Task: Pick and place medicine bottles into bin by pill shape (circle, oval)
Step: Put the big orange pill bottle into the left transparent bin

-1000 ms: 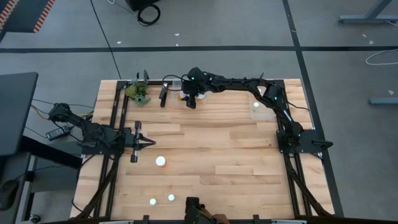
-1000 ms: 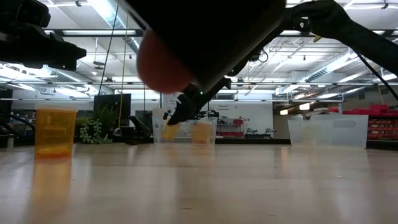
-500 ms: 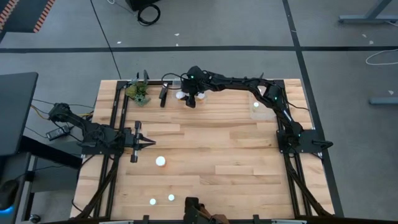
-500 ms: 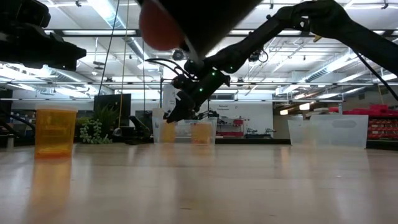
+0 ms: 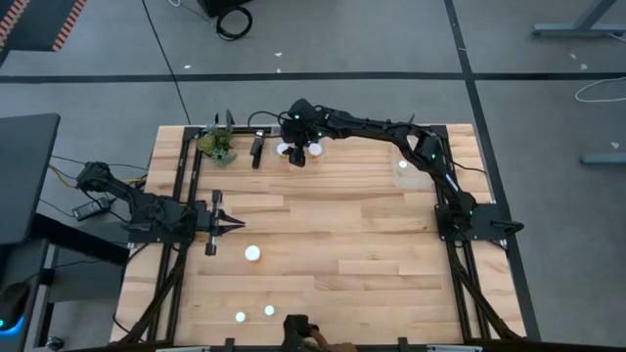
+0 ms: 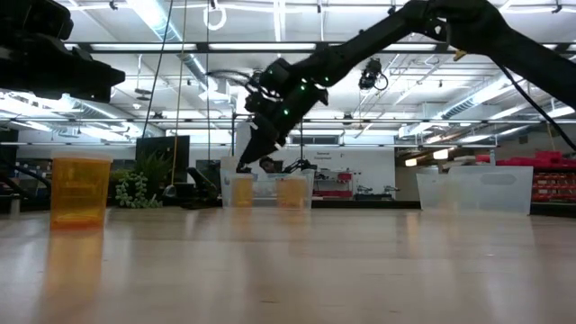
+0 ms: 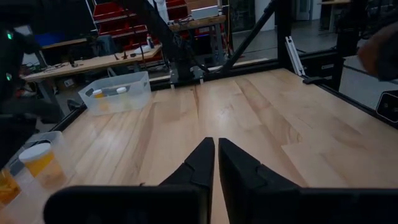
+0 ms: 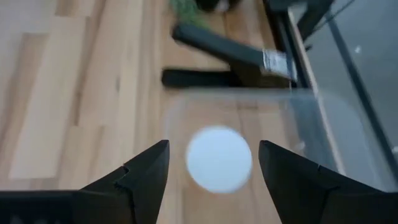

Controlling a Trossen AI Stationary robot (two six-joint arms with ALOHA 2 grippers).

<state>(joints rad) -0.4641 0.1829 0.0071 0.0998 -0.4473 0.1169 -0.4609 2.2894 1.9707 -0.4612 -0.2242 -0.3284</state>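
While the right gripper (image 8: 211, 180) hovers, fingers apart, over the clear bin (image 8: 311, 124), a white-capped bottle (image 8: 219, 158) stands inside it. Such bottles look light, rigid and smooth; grasp the body below the cap.

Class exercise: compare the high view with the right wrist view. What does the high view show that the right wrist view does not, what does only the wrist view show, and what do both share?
Only the high view: the left gripper, shut and waiting at the table's left edge, three white-capped bottles standing on the near half of the table, and another bin at the far right.

Only the right wrist view: the open fingers held above and to either side of one white cap inside a clear bin.

Both: the right gripper over the far bin, the wooden table and the plant.
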